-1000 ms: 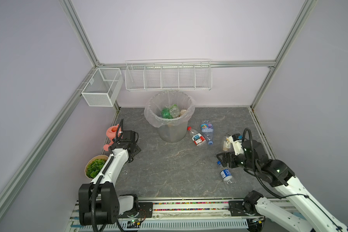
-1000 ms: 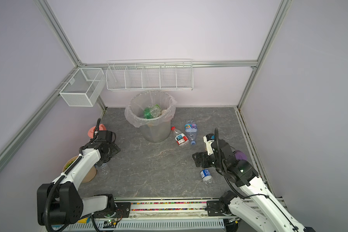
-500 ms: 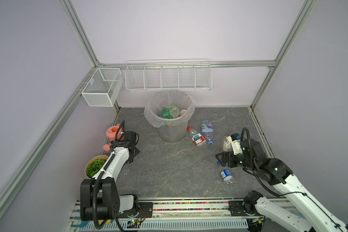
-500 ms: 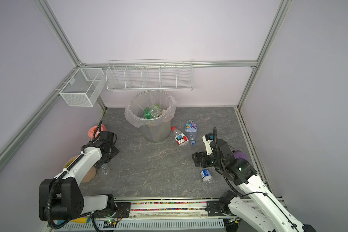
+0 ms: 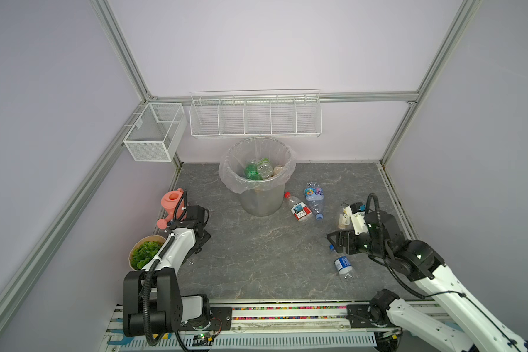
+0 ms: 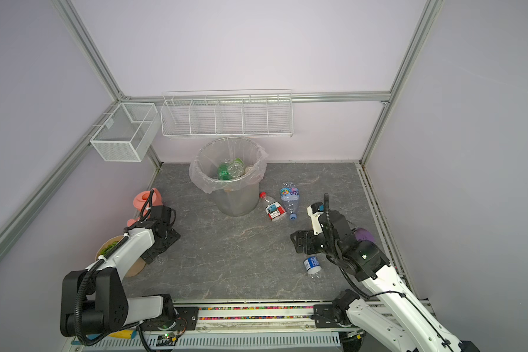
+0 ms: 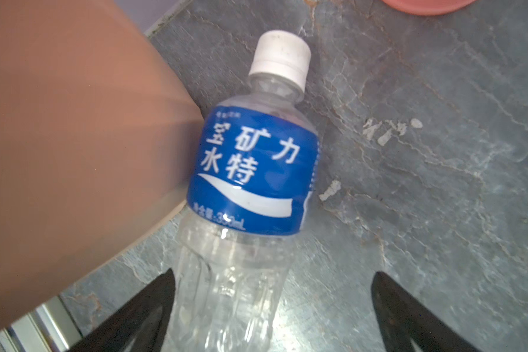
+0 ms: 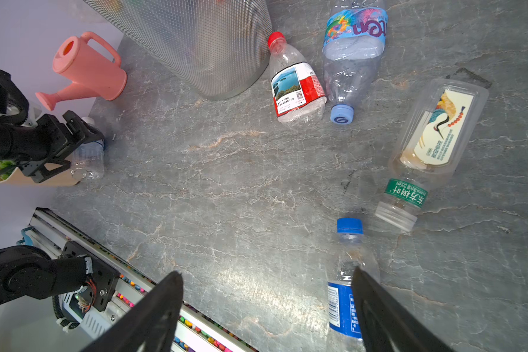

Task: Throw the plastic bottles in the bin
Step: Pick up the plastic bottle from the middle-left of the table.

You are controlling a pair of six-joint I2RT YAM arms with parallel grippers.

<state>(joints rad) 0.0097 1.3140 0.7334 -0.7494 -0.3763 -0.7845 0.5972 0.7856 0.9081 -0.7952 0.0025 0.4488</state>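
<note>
Hanging low over the grey marbled tabletop [image 5: 256, 262], the left gripper [image 7: 273, 292] had its black fingers [image 7: 153, 307] spread wide, and the lower body of a clear plastic bottle with a blue label and white cap [image 7: 253, 170] lay between them without being clamped; one finger sat just beside the bottle's wall, the other well apart from it. That bottle lay on its side against a tan plant pot [image 7: 73, 137] with green leaves in it, near the pink plastic watering can [image 8: 89, 70]. Across the table, the right gripper [image 8: 265, 274] hung above the surface with its fingers also wide and nothing between them; a small clear bottle with a blue cap and blue label [image 8: 343, 268] lay on its side beneath one finger, and whether it touched could not be told. Just beyond it lay a flat-sided clear bottle with a cream bird label and green neck band [image 8: 433, 134]. Beside the round grey bin lined with a clear plastic bag [image 5: 261, 202], standing near the back wall, a clear bottle with a red cap and red-and-white label [image 8: 296, 88] lay next to a crushed clear bottle with a colourful label and pale blue cap [image 8: 351, 58]. Inside the bin were green and clear bottles [image 5: 255, 171]. Two white wire baskets [image 5: 255, 119] hung on the walls above.
</note>
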